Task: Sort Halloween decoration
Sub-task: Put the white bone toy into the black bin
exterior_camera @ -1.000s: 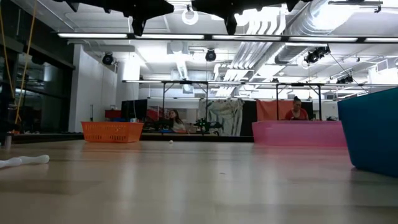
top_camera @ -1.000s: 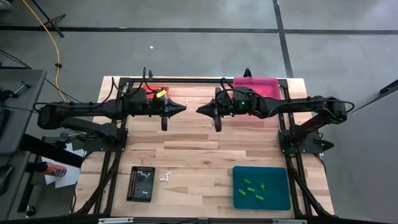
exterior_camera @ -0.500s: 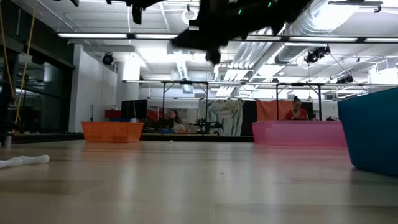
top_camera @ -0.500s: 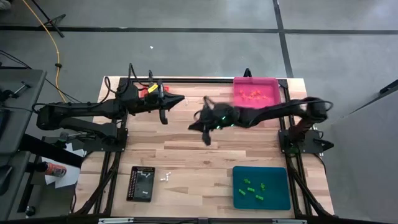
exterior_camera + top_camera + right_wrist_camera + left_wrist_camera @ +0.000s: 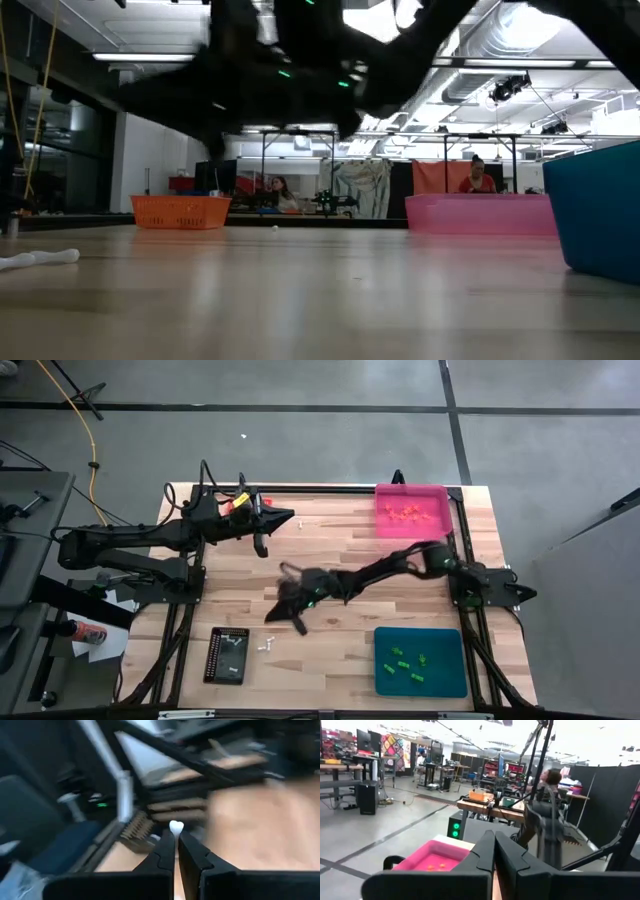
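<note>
Mostly bright green trinkets [image 5: 408,663] dot teal tray [image 5: 450,680].

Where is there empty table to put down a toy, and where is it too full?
Bare wood lies between the black tray and the teal tray, and between the pink tray and the left claw. It is crowded mid-table, where the right claw reaches toward a white trinket.

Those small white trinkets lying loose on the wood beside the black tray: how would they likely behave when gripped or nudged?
The white trinkets are tiny beside the black tray, so they are probably very light and would skid if nudged. In the low view one looks bone-shaped, so it may roll or pivot. It probably needs a precise pinch.
</note>
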Controlling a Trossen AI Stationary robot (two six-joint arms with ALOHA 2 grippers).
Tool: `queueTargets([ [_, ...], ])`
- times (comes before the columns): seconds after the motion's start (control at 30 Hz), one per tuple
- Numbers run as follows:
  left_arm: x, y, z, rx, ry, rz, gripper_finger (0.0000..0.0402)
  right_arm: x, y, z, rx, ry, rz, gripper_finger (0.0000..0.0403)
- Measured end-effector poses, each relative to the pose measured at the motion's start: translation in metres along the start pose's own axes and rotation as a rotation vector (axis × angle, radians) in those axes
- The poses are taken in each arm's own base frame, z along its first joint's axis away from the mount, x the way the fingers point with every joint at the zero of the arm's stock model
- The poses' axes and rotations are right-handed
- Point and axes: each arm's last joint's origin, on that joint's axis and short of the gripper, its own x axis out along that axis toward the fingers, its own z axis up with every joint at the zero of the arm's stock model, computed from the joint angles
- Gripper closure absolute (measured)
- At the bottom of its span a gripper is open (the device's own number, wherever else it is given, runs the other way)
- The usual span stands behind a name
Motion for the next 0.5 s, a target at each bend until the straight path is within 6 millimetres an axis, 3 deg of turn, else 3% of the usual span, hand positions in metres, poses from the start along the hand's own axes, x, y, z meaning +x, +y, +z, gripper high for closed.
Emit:
queueTargets([
  [0.23, 0.0, 0.0, 0.001, -0.055, -0.005, -0.001, 0.0401, 0.068, 0.019, 0.004, -0.043, -0.031, 0.115, 0.0403],
  [0.5, 0.0, 0.0, 0.0, -0.056, -0.003, -0.007, 0.0402, 0.105, 0.02, -0.004, -0.015, 0.028, 0.005, 0.0401],
])
